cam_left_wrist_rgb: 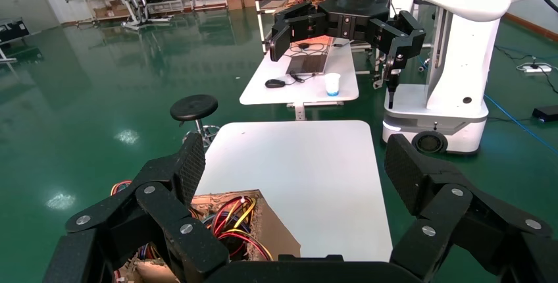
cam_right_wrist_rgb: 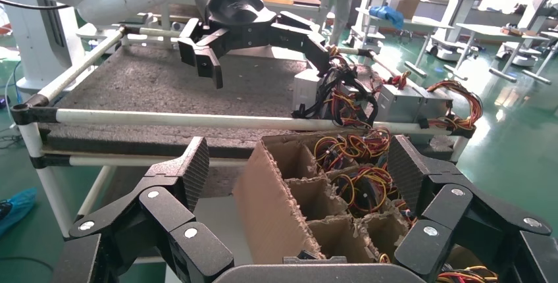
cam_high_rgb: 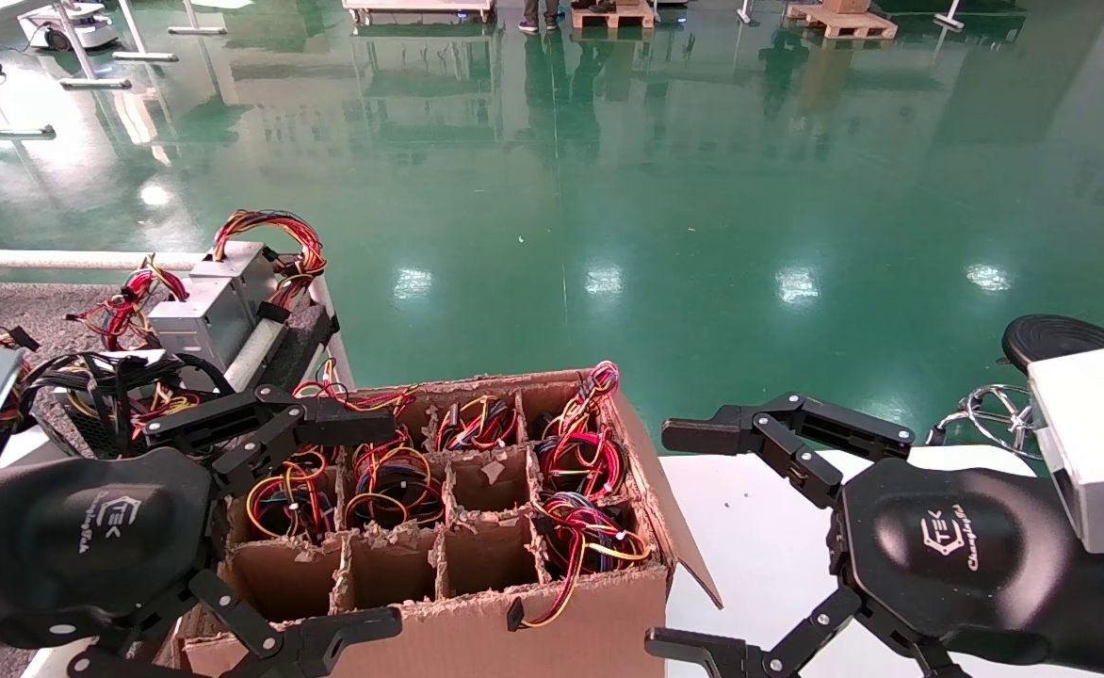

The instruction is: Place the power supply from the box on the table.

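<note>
The brown cardboard box [cam_high_rgb: 571,612] stands low in the middle of the head view, with ragged dividers. Red, yellow and black wire bundles [cam_high_rgb: 580,466] fill several of its cells; the power supply bodies under them are hidden. Two silver power supplies [cam_high_rgb: 199,315] lie on the grey felt table [cam_high_rgb: 34,311] at the left. My left gripper [cam_high_rgb: 378,527] hangs open over the box's left side, holding nothing. My right gripper [cam_high_rgb: 673,540] is open and empty just right of the box. From the right wrist, the box [cam_right_wrist_rgb: 270,204] shows between my open fingers.
A smooth white tabletop [cam_high_rgb: 759,537] lies under the right gripper, beside the box. A unit with thick black cables [cam_high_rgb: 109,395] sits on the grey table near the left arm. A black stool [cam_high_rgb: 1061,339] stands at the right on the green floor.
</note>
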